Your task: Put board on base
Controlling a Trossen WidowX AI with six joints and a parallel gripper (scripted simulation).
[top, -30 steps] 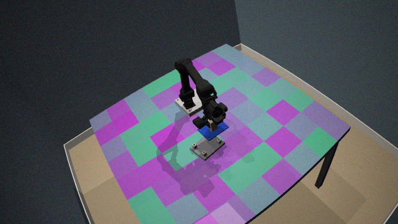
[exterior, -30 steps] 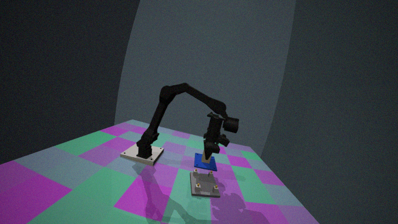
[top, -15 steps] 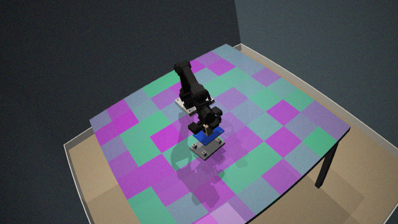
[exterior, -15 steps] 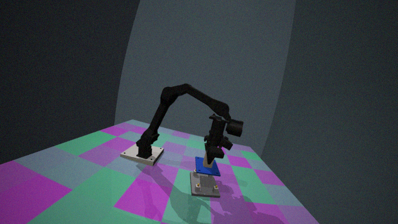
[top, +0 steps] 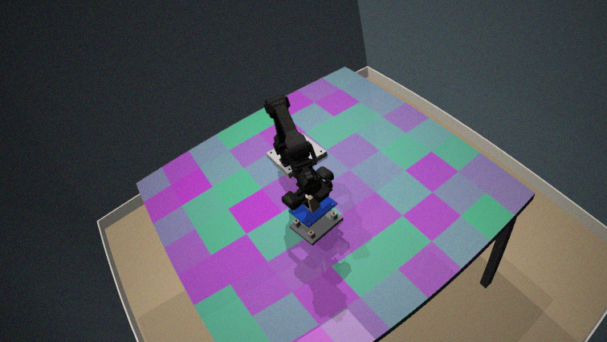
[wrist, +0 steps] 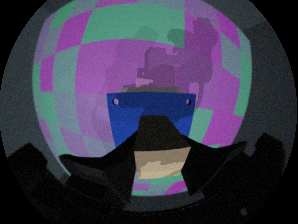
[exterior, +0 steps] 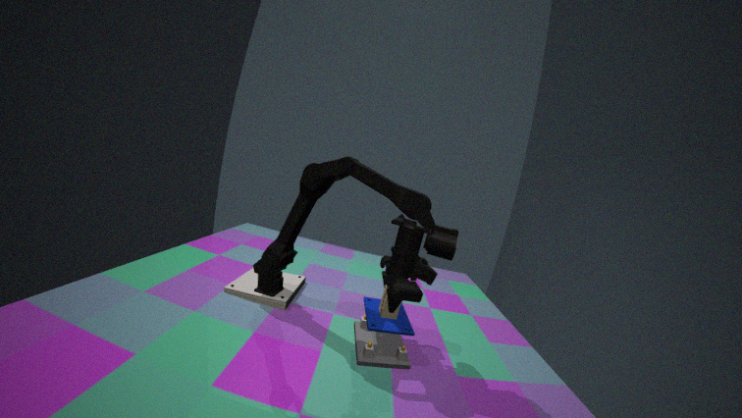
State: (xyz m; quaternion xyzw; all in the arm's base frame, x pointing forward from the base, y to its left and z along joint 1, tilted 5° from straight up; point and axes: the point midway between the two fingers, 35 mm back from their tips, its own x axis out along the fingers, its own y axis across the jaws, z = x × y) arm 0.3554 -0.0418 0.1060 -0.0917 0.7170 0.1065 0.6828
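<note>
My gripper is shut on the tan square handle of the blue board. The board is held in the air above the grey base, handle side up. In the top view it appears shifted toward the robot's mount relative to the base. Three posts with gold pins show in the top and exterior views; the fourth is hidden. In the wrist view, two corner holes show and only a thin strip of the base shows past the board's far edge.
The arm's pale mounting plate stands on the patchwork table, behind the base as seen in the top view. The arm's shadow falls over the table beside the base.
</note>
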